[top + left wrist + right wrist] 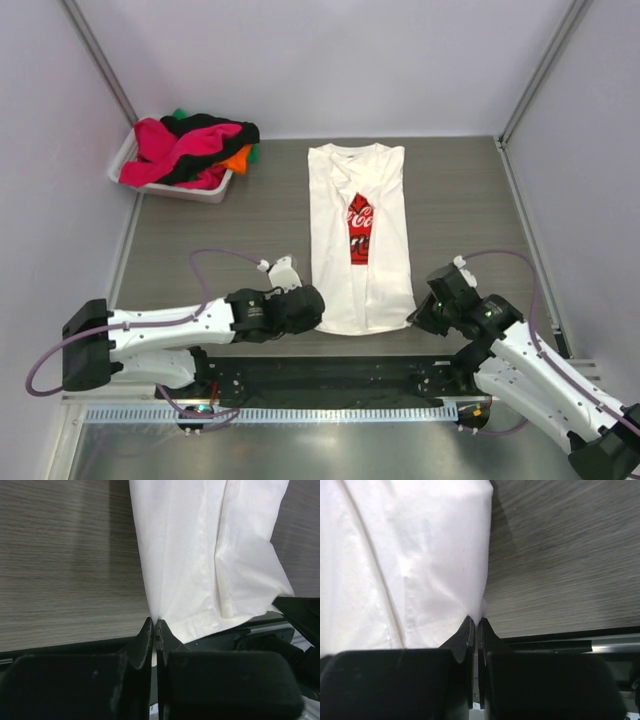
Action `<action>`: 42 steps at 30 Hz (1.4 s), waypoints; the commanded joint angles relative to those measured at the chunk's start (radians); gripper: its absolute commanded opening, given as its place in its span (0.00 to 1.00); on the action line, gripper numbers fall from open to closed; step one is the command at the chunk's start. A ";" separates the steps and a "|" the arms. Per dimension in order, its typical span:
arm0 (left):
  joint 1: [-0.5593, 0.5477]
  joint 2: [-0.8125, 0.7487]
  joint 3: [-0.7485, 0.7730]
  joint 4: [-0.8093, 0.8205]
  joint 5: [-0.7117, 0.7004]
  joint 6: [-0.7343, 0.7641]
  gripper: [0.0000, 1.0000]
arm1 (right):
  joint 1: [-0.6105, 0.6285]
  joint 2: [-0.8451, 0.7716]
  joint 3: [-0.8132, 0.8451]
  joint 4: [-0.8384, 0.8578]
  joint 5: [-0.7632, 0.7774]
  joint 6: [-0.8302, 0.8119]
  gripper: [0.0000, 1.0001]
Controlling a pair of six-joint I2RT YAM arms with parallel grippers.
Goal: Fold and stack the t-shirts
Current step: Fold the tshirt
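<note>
I have the left gripper clenched on the near left corner of the white t-shirt and the right gripper clenched on the near right corner. I think this is so that the hem can rise evenly and go toward the collar. The shirt lies in the middle of the table as a narrow strip, its sides folded inward and hiding most of the red print. The other t-shirts are heaped in the bin, far left.

white red-printed t-shirt: matt soft cloth, creased
grey bench: matt wood-grain
small white bin: smooth plastic
</note>
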 commanded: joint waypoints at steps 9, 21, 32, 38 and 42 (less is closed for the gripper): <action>0.241 0.045 0.268 -0.209 -0.091 0.247 0.00 | -0.002 0.357 0.468 -0.046 0.319 -0.179 0.01; 0.574 0.384 0.634 -0.125 0.173 0.582 0.03 | -0.195 0.767 0.805 0.071 0.319 -0.381 0.01; 0.729 0.761 0.935 -0.143 0.311 0.701 0.02 | -0.292 1.074 1.004 0.135 0.271 -0.487 0.01; 0.783 0.890 1.065 -0.163 0.351 0.728 0.03 | -0.316 1.198 1.102 0.153 0.250 -0.507 0.01; 0.804 0.970 1.136 -0.174 0.379 0.738 0.05 | -0.333 1.275 1.160 0.157 0.242 -0.515 0.01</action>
